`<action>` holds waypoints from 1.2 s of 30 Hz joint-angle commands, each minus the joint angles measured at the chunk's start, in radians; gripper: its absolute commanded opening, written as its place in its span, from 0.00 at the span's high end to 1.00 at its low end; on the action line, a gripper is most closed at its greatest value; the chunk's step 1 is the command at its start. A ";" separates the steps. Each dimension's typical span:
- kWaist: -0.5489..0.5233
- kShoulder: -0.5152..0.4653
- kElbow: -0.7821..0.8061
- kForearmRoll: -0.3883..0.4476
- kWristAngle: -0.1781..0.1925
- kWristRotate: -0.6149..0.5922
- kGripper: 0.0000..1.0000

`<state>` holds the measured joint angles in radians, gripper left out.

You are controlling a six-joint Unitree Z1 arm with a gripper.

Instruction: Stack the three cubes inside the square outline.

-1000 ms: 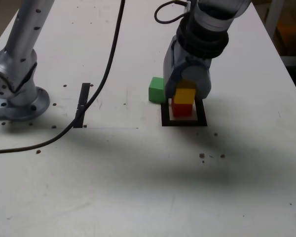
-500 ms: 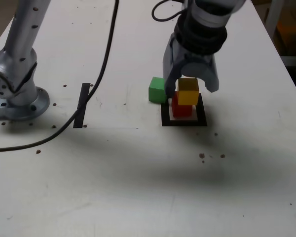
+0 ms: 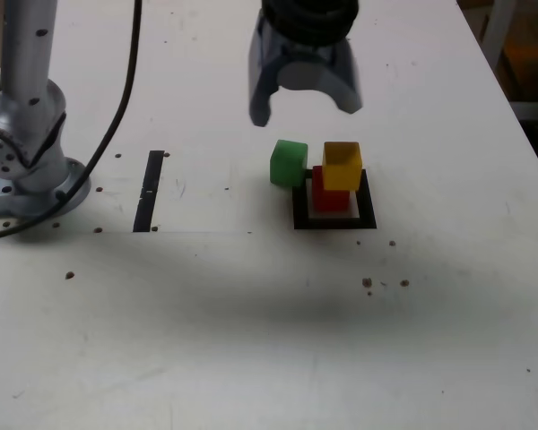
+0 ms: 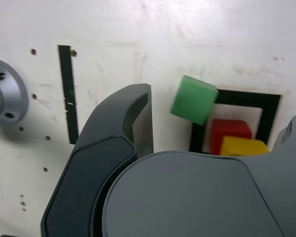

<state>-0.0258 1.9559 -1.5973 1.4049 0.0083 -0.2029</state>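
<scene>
Since the earlier frame, claw (image 3: 305,103) has released and lifted, jaws apart, empty, its top cropped. Below it: yellow cube (image 3: 342,165) sits skewed atop half-hidden red cube (image 3: 327,194) inside square outline (image 3: 334,220); green cube (image 3: 288,163) just outside.

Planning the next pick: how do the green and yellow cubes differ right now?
The green cube sits on the table, beside the square outline; the yellow cube rests atop the red cube inside it, overhanging toward the exterior view's right. Both look equal in size, and neither is gripped.
</scene>
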 commanded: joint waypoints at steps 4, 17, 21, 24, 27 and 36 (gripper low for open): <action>0.034 -0.008 0.055 -0.027 0.010 0.022 0.00; 0.093 0.010 0.218 -0.175 -0.015 0.037 0.00; 0.093 0.010 0.245 -0.214 -0.036 0.037 0.00; 0.093 0.010 0.253 -0.222 -0.047 0.038 0.00; 0.093 0.012 0.256 -0.222 -0.062 0.049 0.00; 0.094 0.052 0.243 -0.246 -0.104 0.100 0.00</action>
<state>0.0679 2.0015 -1.3489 1.1609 -0.0948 -0.1050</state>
